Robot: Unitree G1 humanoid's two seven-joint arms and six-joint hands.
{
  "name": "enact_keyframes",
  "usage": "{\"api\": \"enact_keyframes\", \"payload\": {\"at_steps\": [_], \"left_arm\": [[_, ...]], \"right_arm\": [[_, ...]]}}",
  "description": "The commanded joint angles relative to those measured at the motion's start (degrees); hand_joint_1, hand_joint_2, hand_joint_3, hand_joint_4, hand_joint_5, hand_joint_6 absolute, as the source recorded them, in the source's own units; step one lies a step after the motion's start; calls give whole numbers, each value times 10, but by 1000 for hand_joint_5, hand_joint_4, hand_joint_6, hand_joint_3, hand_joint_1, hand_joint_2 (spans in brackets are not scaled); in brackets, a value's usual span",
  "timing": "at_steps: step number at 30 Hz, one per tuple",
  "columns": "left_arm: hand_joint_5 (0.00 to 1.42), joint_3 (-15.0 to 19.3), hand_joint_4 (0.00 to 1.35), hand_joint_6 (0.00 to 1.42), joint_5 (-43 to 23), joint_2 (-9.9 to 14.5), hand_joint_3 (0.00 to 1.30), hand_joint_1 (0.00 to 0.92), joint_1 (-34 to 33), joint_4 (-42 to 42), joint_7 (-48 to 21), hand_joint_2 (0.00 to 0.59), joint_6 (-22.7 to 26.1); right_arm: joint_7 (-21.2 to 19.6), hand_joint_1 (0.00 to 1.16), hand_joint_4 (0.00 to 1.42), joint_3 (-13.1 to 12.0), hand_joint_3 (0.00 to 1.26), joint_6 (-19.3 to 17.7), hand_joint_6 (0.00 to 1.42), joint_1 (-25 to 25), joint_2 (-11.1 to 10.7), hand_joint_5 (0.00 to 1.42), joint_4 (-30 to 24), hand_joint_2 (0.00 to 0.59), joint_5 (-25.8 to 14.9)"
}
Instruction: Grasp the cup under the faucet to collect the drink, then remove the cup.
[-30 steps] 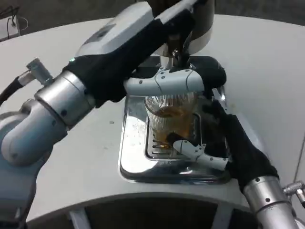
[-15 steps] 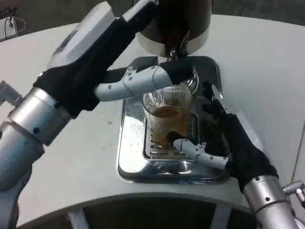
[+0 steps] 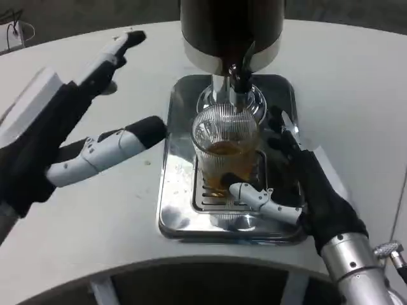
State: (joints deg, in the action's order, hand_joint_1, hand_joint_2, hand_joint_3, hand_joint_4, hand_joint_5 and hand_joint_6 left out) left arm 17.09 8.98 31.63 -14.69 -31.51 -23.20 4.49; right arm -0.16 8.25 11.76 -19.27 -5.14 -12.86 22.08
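Steel drip tray [image 3: 175, 219] on white table [image 3: 362, 95], slotted grate [image 3: 210, 200]

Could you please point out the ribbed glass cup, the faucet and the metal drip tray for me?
ribbed glass cup [image 3: 224, 143], head view, on its ribbed side wall.
faucet [image 3: 240, 77], head view, on the dark spout above the cup.
metal drip tray [image 3: 175, 213], head view, on its bare left rim.

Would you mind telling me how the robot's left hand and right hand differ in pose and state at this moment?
The left hand hovers over the bare table left of the tray, fingers spread, holding nothing; the right hand hovers over the tray, open beside the cup under the faucet. The left hand is well clear of the cup; the right hand is close to it. Both share black-and-white fingers.
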Motion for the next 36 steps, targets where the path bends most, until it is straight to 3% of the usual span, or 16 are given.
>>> {"api": "enact_keyframes", "payload": {"at_steps": [1,7,19,36], "left_arm": [[63,27,0,185,-12,15,70,0,43,-15,-4,53,6],[69,47,0,186,-11,28,71,0,91,-5,-5,57,-1],[75,44,0,188,14,37,79,0,159,27,0,60,-17],[66,-9,0,187,56,44,81,0,138,51,1,61,2]], "right_arm": [[-6,727,44,4,0,-13,80,-7,6,117,18,240,-5],[-9,724,44,6,0,-15,81,-17,10,121,22,243,-5],[-8,721,54,7,0,-18,94,-33,11,122,33,244,-15],[-18,720,63,13,0,-43,95,-61,25,131,86,244,-31]]}}
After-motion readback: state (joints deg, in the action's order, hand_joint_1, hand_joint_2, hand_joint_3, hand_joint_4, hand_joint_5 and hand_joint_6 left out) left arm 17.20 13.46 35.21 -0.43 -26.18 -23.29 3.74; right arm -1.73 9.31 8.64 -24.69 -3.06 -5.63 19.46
